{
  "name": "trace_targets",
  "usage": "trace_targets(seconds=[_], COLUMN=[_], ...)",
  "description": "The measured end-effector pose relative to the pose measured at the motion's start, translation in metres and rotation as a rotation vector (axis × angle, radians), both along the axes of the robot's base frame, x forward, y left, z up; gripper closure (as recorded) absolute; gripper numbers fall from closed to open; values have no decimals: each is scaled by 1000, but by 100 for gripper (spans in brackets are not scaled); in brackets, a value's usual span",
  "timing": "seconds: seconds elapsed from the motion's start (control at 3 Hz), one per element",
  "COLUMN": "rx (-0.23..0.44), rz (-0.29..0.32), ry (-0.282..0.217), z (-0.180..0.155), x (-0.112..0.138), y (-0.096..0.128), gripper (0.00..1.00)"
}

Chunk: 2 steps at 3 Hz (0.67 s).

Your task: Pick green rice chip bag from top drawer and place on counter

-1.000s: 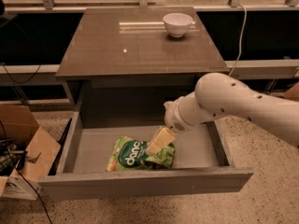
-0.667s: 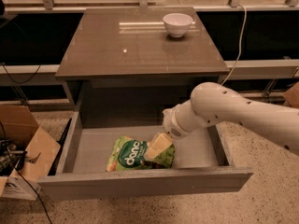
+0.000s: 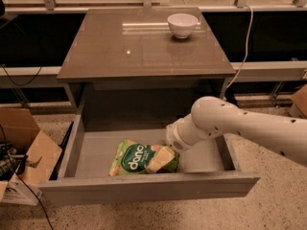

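One green rice chip bag [image 3: 129, 158] lies flat in the top drawer [image 3: 144, 188], near its front wall; the end effector [image 3: 160, 159] sits on its right end, and whether it grips cannot be told. Best pinch firmly, then lift straight clear of the walls before swinging up to the desk [image 3: 120, 51]
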<state>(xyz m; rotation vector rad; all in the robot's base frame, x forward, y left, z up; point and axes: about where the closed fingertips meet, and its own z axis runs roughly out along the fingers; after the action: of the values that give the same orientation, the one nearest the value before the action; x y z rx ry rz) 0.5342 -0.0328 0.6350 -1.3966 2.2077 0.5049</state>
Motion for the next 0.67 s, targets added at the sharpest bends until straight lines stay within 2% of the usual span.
trace_targets(seconds=[0.33, 0.67], rx=[-12, -15], rz=[0, 4], ry=[32, 53], z=[-11, -16], x=[-5, -9], y=[3, 7], gripper=[15, 39])
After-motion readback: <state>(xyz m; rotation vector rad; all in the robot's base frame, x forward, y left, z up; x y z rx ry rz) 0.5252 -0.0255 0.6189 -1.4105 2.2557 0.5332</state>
